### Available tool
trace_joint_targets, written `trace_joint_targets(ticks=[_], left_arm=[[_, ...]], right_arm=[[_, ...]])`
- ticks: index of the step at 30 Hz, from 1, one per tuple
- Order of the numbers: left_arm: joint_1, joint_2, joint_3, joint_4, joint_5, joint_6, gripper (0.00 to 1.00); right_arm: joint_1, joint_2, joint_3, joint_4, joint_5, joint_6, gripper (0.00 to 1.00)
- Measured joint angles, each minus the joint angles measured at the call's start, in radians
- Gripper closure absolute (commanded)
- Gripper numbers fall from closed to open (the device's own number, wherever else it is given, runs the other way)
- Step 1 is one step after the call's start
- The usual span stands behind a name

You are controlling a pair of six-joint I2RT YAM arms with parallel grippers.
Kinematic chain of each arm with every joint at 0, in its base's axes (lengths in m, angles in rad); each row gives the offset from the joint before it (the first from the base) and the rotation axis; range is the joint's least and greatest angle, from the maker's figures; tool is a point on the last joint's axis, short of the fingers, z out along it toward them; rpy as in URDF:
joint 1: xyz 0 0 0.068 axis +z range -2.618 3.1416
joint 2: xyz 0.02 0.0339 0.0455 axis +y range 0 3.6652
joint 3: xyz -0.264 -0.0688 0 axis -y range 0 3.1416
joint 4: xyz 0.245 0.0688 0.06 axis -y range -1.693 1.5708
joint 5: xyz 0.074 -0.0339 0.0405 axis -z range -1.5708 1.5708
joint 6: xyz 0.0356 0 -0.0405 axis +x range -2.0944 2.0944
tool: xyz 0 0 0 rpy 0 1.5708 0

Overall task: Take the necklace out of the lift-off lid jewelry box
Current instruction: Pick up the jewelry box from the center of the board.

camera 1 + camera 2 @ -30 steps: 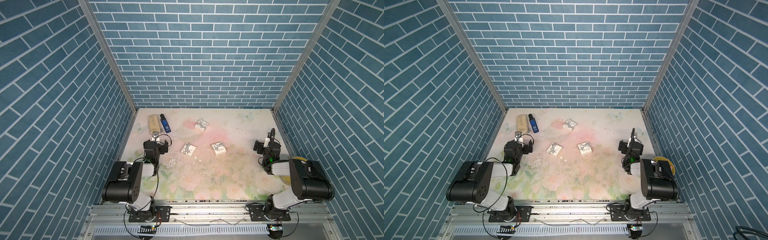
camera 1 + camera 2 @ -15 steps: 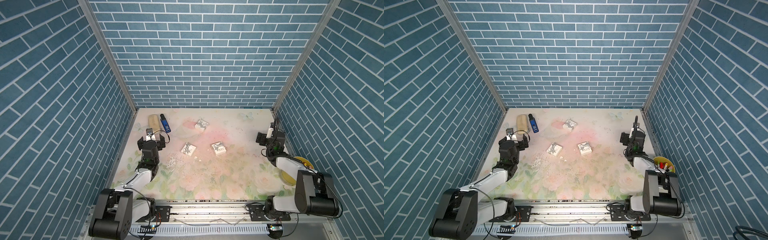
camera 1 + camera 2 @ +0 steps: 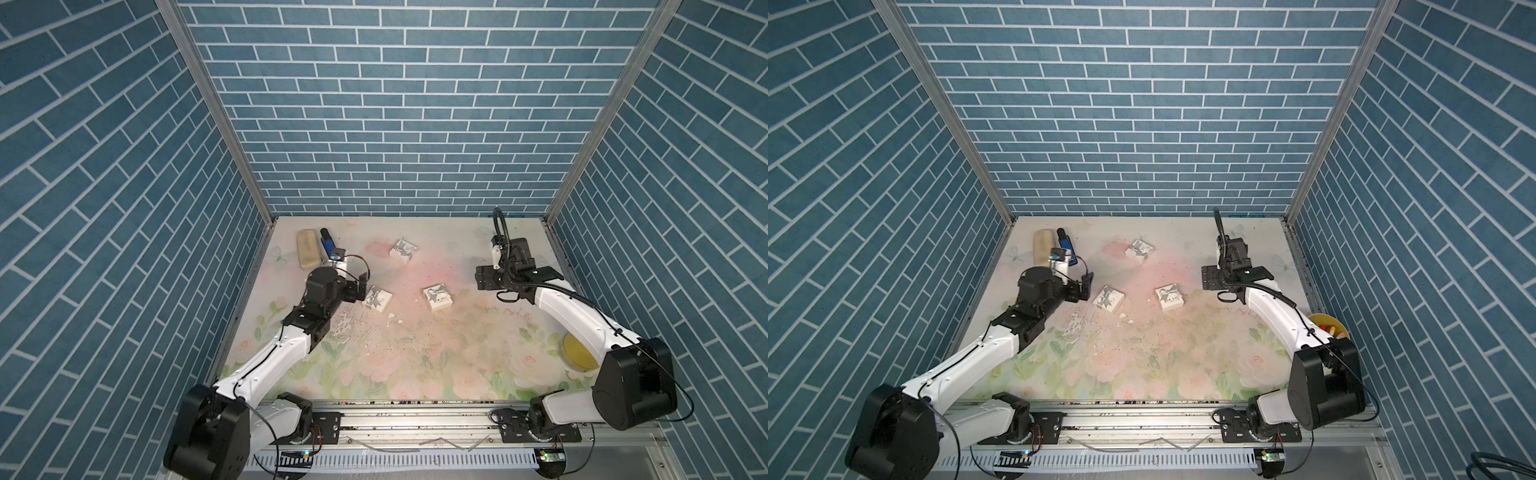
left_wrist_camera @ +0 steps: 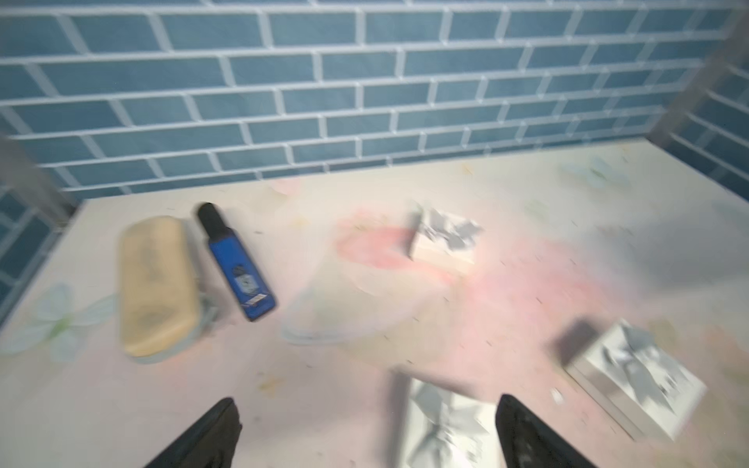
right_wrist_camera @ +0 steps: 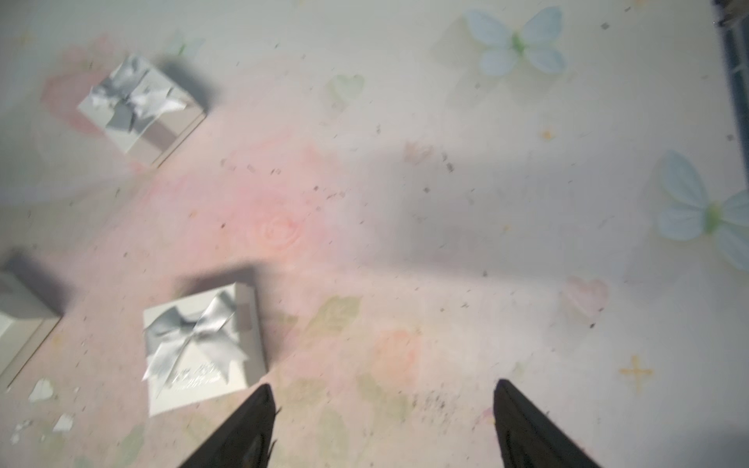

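Both arms have swung out from their folded pose by the front rail and now reach over the floral table (image 3: 415, 374). Left gripper (image 3: 362, 287) sits left of centre in both top views, jaws spread wide and empty, just beside the left box (image 3: 377, 298). In the left wrist view that box (image 4: 441, 421) shows low in the frame between the dark fingers (image 4: 219, 425), and blur hides whether anything touches. Right gripper (image 3: 484, 278) hangs right of centre, jaws parted too, holding nothing. Its wrist view puts the middle box (image 5: 198, 348) at lower left, clear of the fingers (image 5: 251, 425). From above, the middle box (image 3: 438, 297) is near frame centre and the far box (image 3: 403, 251) lies above it toward the back wall. All three wear grey bows, lids on. The necklace is hidden, and I can't tell which box holds it. Tan case (image 3: 308, 249) and blue bottle (image 3: 327, 245) lie upper left on the table. Yellow bowl (image 3: 575, 353) peeks out beneath the right arm.
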Motion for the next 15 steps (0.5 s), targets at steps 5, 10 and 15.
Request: trace_joint_targets(ticks=[5, 10, 15], left_arm=[[-0.189, 0.155, 0.011, 0.021, 0.006, 0.036, 0.01], [-0.290, 0.256, -0.025, 0.119, -0.003, 0.080, 0.01], [-0.316, 0.273, -0.100, 0.231, -0.002, 0.136, 0.03]], right_arm=[[0.091, 0.040, 0.020, -0.097, -0.023, 0.031, 0.01], [0.171, 0.096, 0.072, -0.176, -0.052, 0.045, 0.01], [0.216, 0.178, 0.142, -0.236, -0.082, 0.045, 0.01]])
